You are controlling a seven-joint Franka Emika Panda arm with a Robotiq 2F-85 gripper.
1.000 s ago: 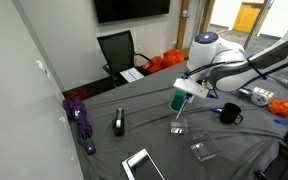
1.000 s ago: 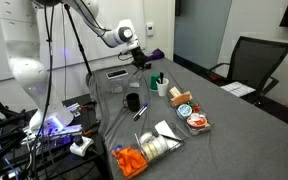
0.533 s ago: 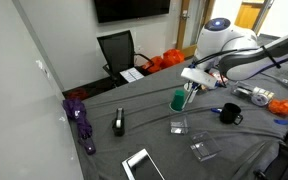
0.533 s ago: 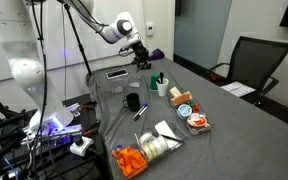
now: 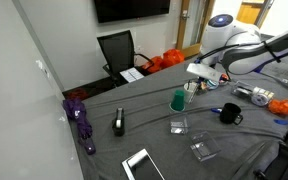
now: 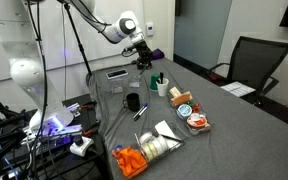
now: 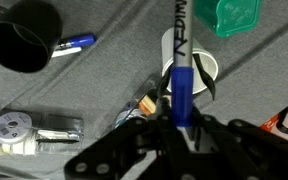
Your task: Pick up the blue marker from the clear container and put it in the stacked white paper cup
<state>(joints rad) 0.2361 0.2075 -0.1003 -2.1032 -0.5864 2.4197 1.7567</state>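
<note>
My gripper [image 7: 179,125] is shut on the blue marker [image 7: 182,78], which stands upright between the fingers. In the wrist view the marker's tip hangs over the opening of the stacked white paper cup [image 7: 206,68]. In both exterior views the gripper [image 5: 206,76] [image 6: 142,58] hovers above the cups. The white cup [image 6: 162,89] stands next to the green cup [image 5: 178,99]. The clear container [image 5: 179,126] lies on the grey cloth, nearer the camera than the green cup, with nothing visible in it.
A black mug [image 5: 231,114] [image 7: 22,35] and another blue pen [image 7: 72,44] lie close to the cups. A larger clear box [image 5: 204,150], a tablet [image 5: 141,165], a black object [image 5: 119,122] and a purple item [image 5: 81,120] sit on the cloth. Clear trays with tape rolls and tins lie further along.
The gripper has carried the blue marker up and away from the clear container, past the green cup, to a spot over the white cup.
</note>
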